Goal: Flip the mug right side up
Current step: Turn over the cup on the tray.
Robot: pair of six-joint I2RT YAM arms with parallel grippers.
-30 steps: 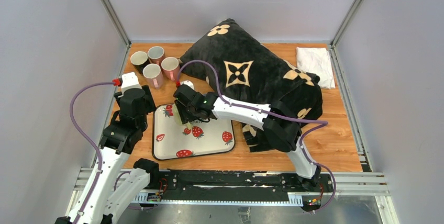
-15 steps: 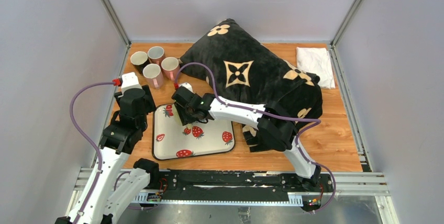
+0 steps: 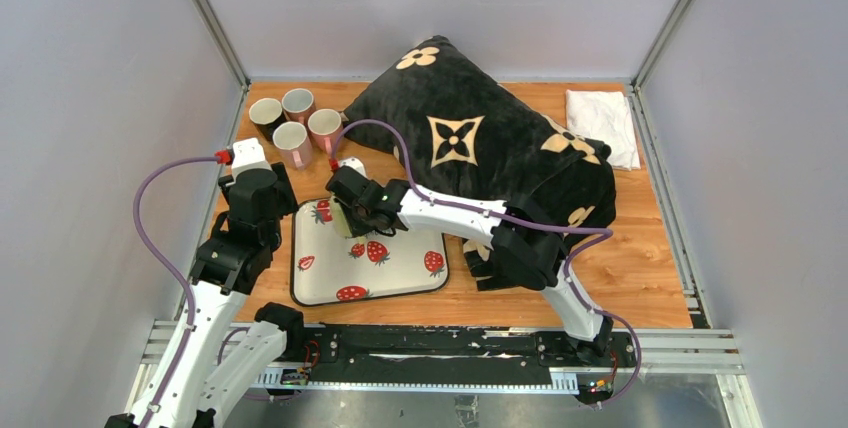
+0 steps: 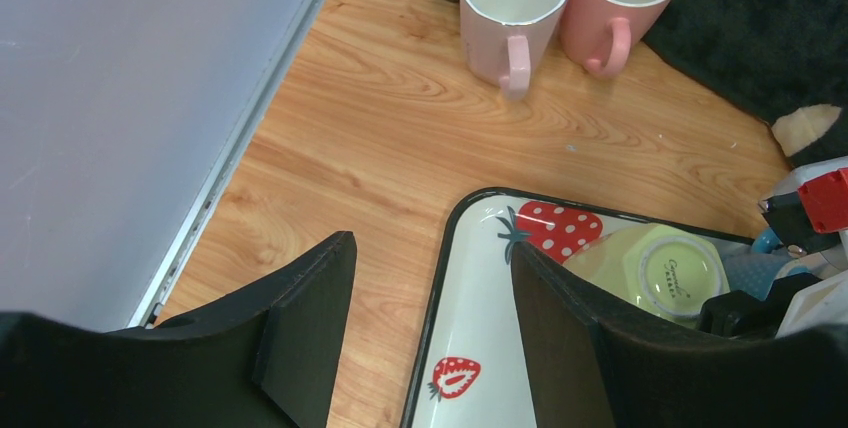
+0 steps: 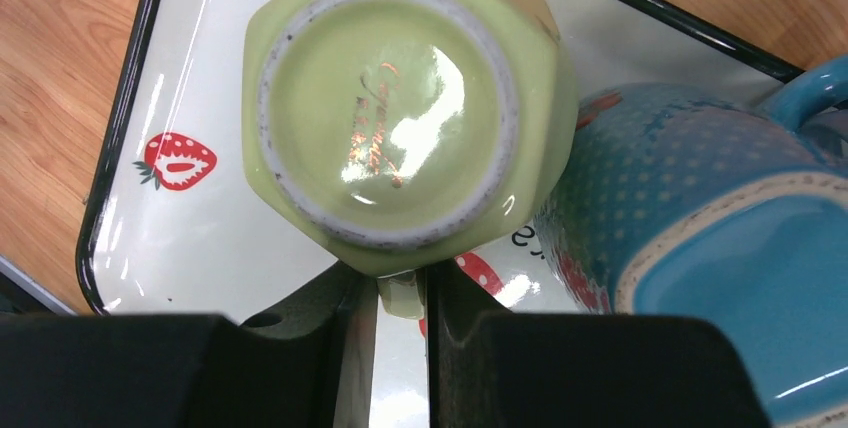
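Note:
An upside-down pale green mug stands on the strawberry-print tray, its glazed base facing up. My right gripper is shut on the mug's handle, which shows as a small green piece pinched between the two black fingers. From above, the right gripper covers the mug at the tray's far edge. The green mug also shows in the left wrist view. My left gripper hangs open over the tray's left rim with nothing between its fingers.
A blue dotted mug lies against the green one on the tray. Several upright mugs stand at the back left. A large black pillow fills the middle and right of the table, with a white cloth at the back right.
My right gripper has slid slightly left along the tray's far edge and closed on the green mug's handle. The left arm has not moved.

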